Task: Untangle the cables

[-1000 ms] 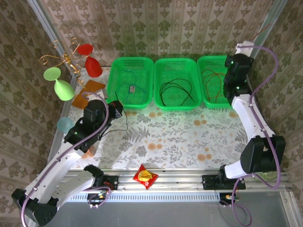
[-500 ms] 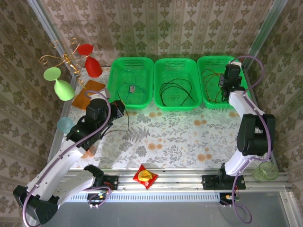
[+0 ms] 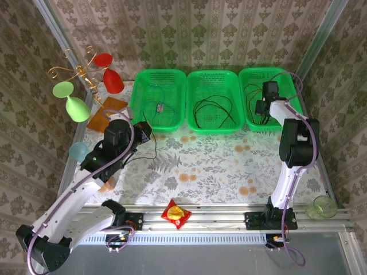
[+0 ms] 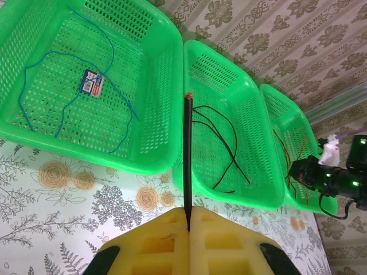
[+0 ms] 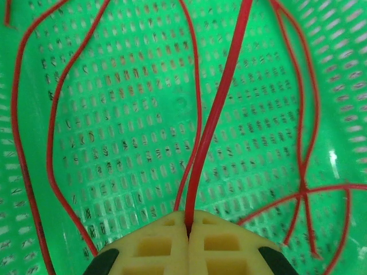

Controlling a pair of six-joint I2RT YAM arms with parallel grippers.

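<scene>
Three green baskets stand in a row at the back. My left gripper (image 3: 141, 131) hovers over the table just in front of the left basket (image 3: 135, 98), shut on a black cable (image 4: 187, 154) that sticks straight out of the pads to a bare copper tip. Its other part trails over the table (image 3: 153, 146). The left basket holds a blue-green cable (image 4: 121, 98) and a small label (image 4: 92, 82). A second black cable (image 3: 213, 103) lies in the middle basket (image 3: 215, 73). My right gripper (image 5: 188, 220) is low inside the right basket (image 3: 252, 71), shut on a red cable (image 5: 221, 109) among other red loops.
A gold rack with red and green glasses (image 3: 74, 106) stands at the back left, orange sheets (image 3: 106, 113) beside it. A pale blue cup (image 3: 78, 150) sits at the left edge. A red snack packet (image 3: 176, 213) lies on the front rail and a green cup (image 3: 321, 207) at the front right.
The right arm has folded in and lowered its gripper, from high over the right basket to down inside it. The left arm has barely moved.
</scene>
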